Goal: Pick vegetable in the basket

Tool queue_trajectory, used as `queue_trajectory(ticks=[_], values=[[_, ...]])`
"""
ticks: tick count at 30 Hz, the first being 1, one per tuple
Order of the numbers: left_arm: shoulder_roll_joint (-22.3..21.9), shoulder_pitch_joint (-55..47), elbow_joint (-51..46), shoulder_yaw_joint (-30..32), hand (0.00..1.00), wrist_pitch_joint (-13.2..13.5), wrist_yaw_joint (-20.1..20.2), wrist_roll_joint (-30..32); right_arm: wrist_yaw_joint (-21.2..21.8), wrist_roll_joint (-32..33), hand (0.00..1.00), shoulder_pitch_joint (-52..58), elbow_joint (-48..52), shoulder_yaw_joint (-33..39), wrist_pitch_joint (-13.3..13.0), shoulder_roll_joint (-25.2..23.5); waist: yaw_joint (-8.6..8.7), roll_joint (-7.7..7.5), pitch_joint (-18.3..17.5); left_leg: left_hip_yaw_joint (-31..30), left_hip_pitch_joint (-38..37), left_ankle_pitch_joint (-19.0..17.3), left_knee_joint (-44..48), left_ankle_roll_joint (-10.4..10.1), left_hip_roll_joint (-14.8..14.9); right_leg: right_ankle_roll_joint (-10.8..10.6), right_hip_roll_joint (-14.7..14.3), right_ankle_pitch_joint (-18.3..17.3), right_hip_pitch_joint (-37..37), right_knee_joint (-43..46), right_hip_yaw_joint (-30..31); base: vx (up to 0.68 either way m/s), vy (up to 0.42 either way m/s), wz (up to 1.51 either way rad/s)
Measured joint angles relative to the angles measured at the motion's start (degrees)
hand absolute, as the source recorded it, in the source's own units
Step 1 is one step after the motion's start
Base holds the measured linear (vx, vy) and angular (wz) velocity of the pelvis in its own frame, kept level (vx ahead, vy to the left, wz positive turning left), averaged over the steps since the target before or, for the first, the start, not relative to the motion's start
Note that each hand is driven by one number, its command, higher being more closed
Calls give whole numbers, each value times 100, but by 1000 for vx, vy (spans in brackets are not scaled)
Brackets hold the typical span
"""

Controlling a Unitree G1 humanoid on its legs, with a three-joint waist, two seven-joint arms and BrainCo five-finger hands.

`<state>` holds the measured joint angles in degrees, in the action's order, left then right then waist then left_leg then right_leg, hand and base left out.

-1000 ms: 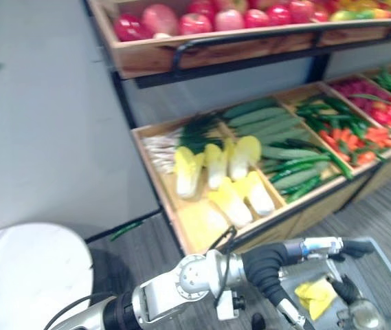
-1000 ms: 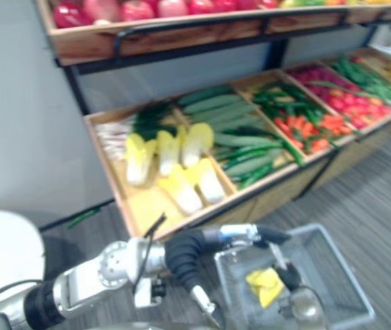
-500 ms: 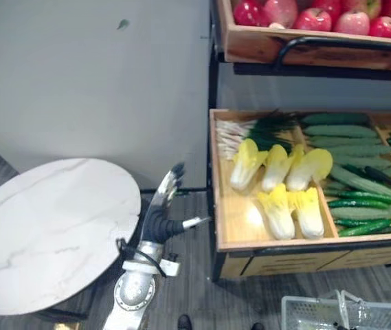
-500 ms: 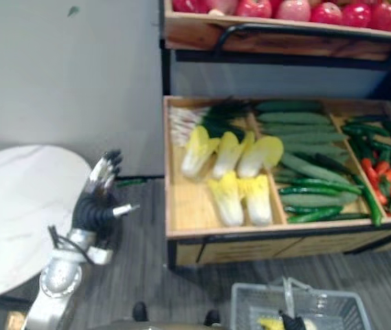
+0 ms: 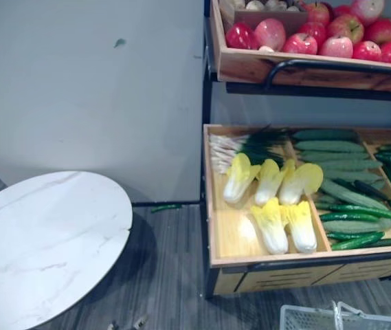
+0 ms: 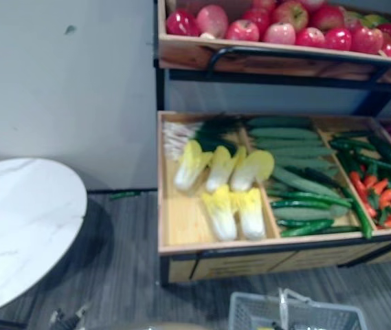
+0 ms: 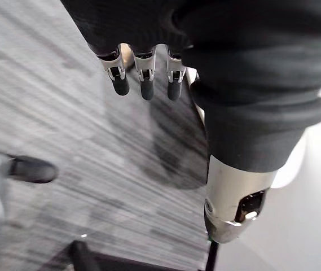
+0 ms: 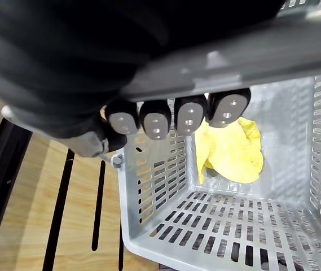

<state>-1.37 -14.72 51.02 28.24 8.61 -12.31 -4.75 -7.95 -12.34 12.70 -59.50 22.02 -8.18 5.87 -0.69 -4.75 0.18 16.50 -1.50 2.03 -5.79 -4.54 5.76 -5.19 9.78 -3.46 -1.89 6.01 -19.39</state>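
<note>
Right hand [image 8: 154, 123]: fingers curled round the basket handle [image 8: 273, 48], gripping it, and the grey slotted basket [image 8: 160, 186] hangs under it. The task item is in the basket: one yellow cabbage [image 8: 231, 152] lying on the bottom, close to one side wall, touching nothing else that I can see. Left hand [image 7: 146, 73]: fingers relaxed and empty, hanging over the grey striped floor [image 7: 64, 141]. From the head camera, the basket sits at the lower edge, in front of the wooden display stand [image 5: 298, 258] and near its front panel. The stand's left compartment holds scallions [image 5: 226, 146] at the back and five yellow-white cabbages [image 5: 271, 206] in front of them, three in a row and two nearer the front edge. The next compartment to the right has cucumbers [image 5: 332, 155], and further right are carrots [image 6: 381, 199] among long thin green vegetables; I can't tell what kind. The upper shelf carries red apples [image 5: 319, 38]. The round white marble surface [image 5: 37, 247] is to the left of the stand, well apart from the basket. A small green item [image 5: 165, 207] lies on the floor by the wall, between that surface and the stand; it's too small to identify.
</note>
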Motion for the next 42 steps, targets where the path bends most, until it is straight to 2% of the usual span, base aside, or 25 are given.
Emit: queue_trajectory(ticks=[1, 9, 13, 14, 16, 18, 19, 20, 21, 22, 23, 24, 25, 28, 29, 31, 32, 33, 35, 37, 41, 42], values=[[11, -7, 155, 141, 0, -4, 13, -12, -40, 11, 100, -45, -118, 58, 4, 4, 32, 13, -4, -12, 0, -13, 0, -13, 0, -28, -4, 11, 6, -4, 2, 170, -48, 8], [178, 135, 709, 131, 0, -38, 138, 67, -85, 297, 100, -167, -500, 117, 4, 43, 73, 103, 29, -47, -50, -40, 4, -3, -16, -63, -92, 45, 129, -201, 52, 81, -15, -2], [263, 220, 830, -72, 0, -39, 195, 91, -83, 594, 100, -171, -625, 206, 2, 149, 82, 114, 79, 55, -164, -152, 34, -5, -45, -65, -63, 42, 152, -150, 166, 46, 20, -15], [300, 256, 830, -178, 0, -39, 226, 106, -82, 629, 100, -190, -622, 301, 0, 159, 94, 66, 142, 122, -160, -214, 83, 15, -59, -67, -29, 43, 77, -42, 274, -4, 66, -32], [352, 415, 834, -331, 0, -36, 245, 134, -81, 694, 100, -229, -534, 521, -23, 128, 125, 96, 333, 278, -75, -446, 452, 28, 4, -120, 19, 81, -83, 255, 460, -18, 51, -45], [369, 554, 830, -487, 0, -32, 213, 193, -82, 884, 100, -211, -232, 703, -76, 39, 155, 203, 530, 635, 12, -747, 873, 20, 232, -124, -112, 400, -418, 697, 766, -83, 44, -92], [368, 606, 821, -528, 0, -24, 155, 286, -82, 913, 100, -152, -51, 752, -86, -24, 167, 263, 566, 915, 32, -866, 1062, 21, 428, -33, -303, 811, -616, 734, 872, -100, 98, -117], [366, 646, 806, -526, 0, -22, 139, 326, -76, 944, 100, -122, 62, 774, -88, -73, 188, 338, 556, 1090, 28, -905, 1165, 41, 513, 28, -385, 1063, -688, 682, 879, -81, 137, -154], [329, 694, 704, -525, 0, -7, 140, 351, -51, 1008, 100, -104, 199, 843, -110, -159, 179, 494, 598, 1471, 22, -915, 1206, 149, 829, 121, -608, 1591, -719, 319, 870, -110, 106, -164], [322, 735, 569, -491, 0, 48, 145, 397, -36, 1019, 100, -121, 275, 872, -113, -232, 178, 465, 670, 1918, -63, -923, 1225, 168, 948, 396, -530, 1195, -800, 777, 387, -147, 116, -172], [347, 772, 504, -472, 0, 81, 146, 405, -39, 1060, 100, -95, 283, 905, -107, -305, 227, 387, 662, 2133, -100, -947, 1274, 192, 979, 454, -318, 779, -831, 1337, -15, -137, 64, -127], [363, 832, 479, -472, 0, 81, 146, 431, -47, 1088, 100, -39, 286, 919, -108, -353, 220, 342, 660, 2272, -113, -982, 1341, 212, 1012, 431, -173, 569, -810, 1647, -253, -90, 61, -127], [377, 911, 458, -489, 0, 83, 167, 516, -82, 1130, 100, 54, 251, 918, -91, -405, 209, 265, 651, 2637, -182, -1023, 1449, 224, 1089, 422, 142, 307, -722, 2234, -571, -46, -5, -115], [392, 927, 481, -527, 0, 78, 233, 556, -87, 1121, 100, 162, 141, 917, -57, -413, 226, 171, 640, 3200, -238, -1011, 1640, 217, 1159, 405, 495, 388, -551, 2455, -649, 16, -106, -121], [406, 917, 515, -498, 0, 66, 249, 556, -87, 1120, 100, 153, 33, 919, -55, -399, 217, 115, 635, 3396, -271, -998, 1699, 217, 1165, 326, 470, 283, -490, 2252, -633, 0, -147, -122], [363, 898, 638, -443, 0, 5, 289, 559, -86, 1118, 100, 140, -197, 922, -18, -355, 242, 188, 595, 3600, -322, -804, 1477, 269, 1129, 403, 169, 233, -434, 1652, -685, -106, -222, -119], [319, 921, 637, -505, 0, 3, 335, 561, -79, 1118, 100, 146, -314, 1007, 41, -281, 246, 260, 592, 3635, -378, -666, 1248, 198, 1074, 399, 24, 229, -389, 1310, -591, -145, -282, -79], [319, 945, 636, -583, 0, 4, 373, 571, -74, 1118, 100, 128, -454, 1092, 75, -274, 253, 266, 587, 3664, -393, -531, 1113, 102, 1016, 365, -57, 200, -386, 1063, -479, -85, -235, -60], [340, 985, 634, -681, 0, 3, 380, 586, -73, 1118, 100, 137, -491, 1120, 169, -306, 252, 197, 566, 3751, -394, -471, 1076, 19, 921, 250, -84, 51, -367, 696, -299, -114, -275, -49], [382, 1000, 634, -771, 0, 1, 379, 589, -73, 1110, 100, 71, -562, 1114, 190, -309, 253, 145, 554, 3938, -372, -467, 1177, 11, 907, 231, -140, 12, -254, 149, -158, -154, -192, -51], [422, 978, 633, -755, 0, 1, 360, 589, -67, 1050, 100, 105, -623, 1037, 207, -314, 264, 180, 555, 3953, -384, -522, 1751, 3, 1305, 222, -432, 176, 23, -440, -1, -189, -114, -27], [437, 955, 633, -748, 0, 1, 357, 589, -66, 1044, 100, 106, -639, 962, 208, -310, 260, 191, 582, 3955, -354, -589, 2171, 4, 1590, 245, -559, 176, 99, -539, 43, -181, -131, -44]])
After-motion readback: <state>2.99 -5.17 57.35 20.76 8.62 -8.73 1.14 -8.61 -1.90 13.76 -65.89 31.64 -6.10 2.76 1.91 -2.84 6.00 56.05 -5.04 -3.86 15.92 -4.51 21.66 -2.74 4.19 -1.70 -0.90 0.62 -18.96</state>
